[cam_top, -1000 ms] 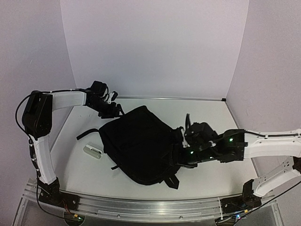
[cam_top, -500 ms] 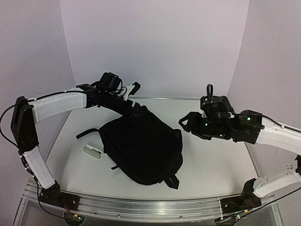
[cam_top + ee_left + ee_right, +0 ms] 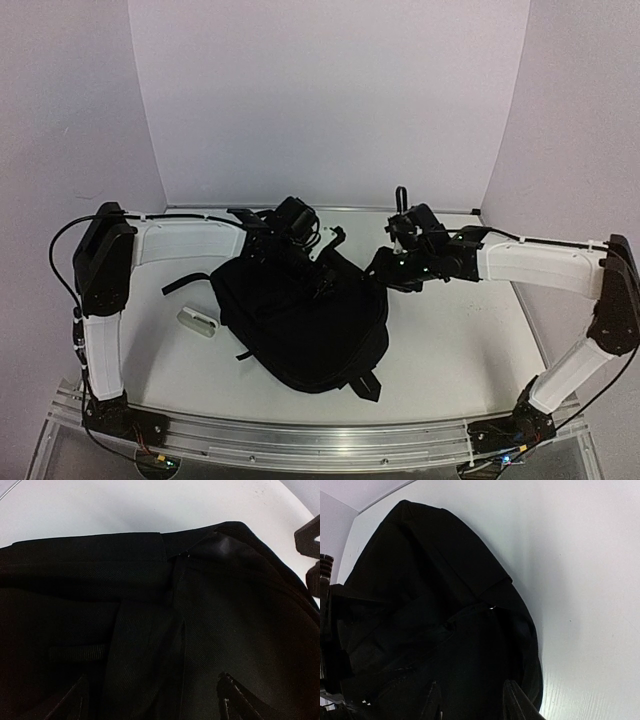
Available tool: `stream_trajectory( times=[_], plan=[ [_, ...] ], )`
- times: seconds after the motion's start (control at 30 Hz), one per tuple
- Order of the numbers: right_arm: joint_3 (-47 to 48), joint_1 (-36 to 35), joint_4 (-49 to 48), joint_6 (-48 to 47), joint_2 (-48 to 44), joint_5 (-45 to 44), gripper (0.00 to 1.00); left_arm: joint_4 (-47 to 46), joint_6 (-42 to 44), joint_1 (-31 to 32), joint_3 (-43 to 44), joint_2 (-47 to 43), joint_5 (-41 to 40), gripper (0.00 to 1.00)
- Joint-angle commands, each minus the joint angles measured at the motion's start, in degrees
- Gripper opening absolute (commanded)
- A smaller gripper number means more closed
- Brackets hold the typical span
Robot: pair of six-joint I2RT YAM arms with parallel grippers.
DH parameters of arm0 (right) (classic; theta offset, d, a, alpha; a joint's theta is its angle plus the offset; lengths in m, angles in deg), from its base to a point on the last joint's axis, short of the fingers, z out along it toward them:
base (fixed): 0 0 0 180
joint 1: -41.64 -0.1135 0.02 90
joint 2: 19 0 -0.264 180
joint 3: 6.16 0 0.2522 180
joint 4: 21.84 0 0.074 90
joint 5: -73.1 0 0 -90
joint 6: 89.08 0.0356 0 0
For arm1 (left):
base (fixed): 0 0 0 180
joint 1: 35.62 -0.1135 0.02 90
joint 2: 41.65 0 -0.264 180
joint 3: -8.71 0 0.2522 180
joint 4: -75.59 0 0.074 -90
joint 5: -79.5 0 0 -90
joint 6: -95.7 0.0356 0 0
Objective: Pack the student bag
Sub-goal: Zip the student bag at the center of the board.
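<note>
You are working in a robotics lab test cell, and the setup shows it. Your white table (image 3: 470,330) is boxed in on three sides by plain pale panels (image 3: 330,100), like a small recording booth. An aluminium rail (image 3: 300,440) runs along the near edge and carries the bolted bases of both arms. A loose black cable (image 3: 48,235) loops off the left arm (image 3: 180,238), and green indicator lights glow on the right arm (image 3: 530,262). The black student bag (image 3: 300,320) is an everyday object, laid out as a test piece.
</note>
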Motion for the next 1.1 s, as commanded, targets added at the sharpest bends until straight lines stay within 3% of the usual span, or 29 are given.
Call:
stream_trajectory(
  times=[0.0,0.13,0.2,0.5,1.07],
  plan=[
    [3.34,1.70,-4.20,-2.11,3.06,3.78,0.36,-1.62,2.58,0.71,3.90,1.80,-7.01,0.87],
    [3.96,3.19,-4.92,-2.25,5.89,4.41,0.34,-3.18,3.05,1.20,4.08,2.90,-9.86,0.80],
    [4.42,3.65,-5.14,-2.58,7.39,4.71,0.33,-3.66,3.11,1.29,3.81,3.19,-10.16,0.69],
    [4.10,5.55,-5.47,-1.91,11.96,3.41,0.30,-4.55,2.58,1.30,0.35,2.07,-10.08,0.02],
    [4.06,6.62,-10.96,-7.47,17.75,7.94,0.31,-5.21,2.49,1.30,-2.60,0.48,-10.61,0.00]
  ],
)
